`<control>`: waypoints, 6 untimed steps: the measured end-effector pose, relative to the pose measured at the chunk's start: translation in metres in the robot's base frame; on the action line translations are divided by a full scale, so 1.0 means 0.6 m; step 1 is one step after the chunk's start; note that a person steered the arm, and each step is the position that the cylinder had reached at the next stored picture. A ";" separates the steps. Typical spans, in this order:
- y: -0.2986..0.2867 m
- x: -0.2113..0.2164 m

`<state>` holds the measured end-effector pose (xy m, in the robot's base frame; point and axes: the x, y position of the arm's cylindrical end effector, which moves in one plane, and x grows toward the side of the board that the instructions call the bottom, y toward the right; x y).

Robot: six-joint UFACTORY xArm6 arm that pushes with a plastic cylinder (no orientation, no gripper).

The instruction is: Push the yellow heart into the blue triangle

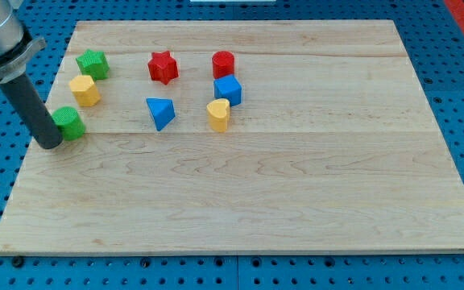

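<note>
The yellow heart (218, 114) lies on the wooden board, right of the blue triangle (160, 113), with a gap between them. My tip (50, 144) rests near the board's left edge, touching or just beside the green cylinder (69, 123), far to the left of the blue triangle and the yellow heart.
A blue cube (227, 89) sits just above the yellow heart, with a red cylinder (223, 64) above it. A red star (163, 67) is above the blue triangle. A green star (93, 64) and a yellow hexagon (84, 90) lie at the upper left. The wooden board (296, 201) sits on a blue pegboard.
</note>
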<state>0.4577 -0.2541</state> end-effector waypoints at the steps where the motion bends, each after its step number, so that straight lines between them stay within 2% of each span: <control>1: 0.007 0.000; 3: 0.019 -0.007; 6: 0.056 0.071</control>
<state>0.5006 -0.2206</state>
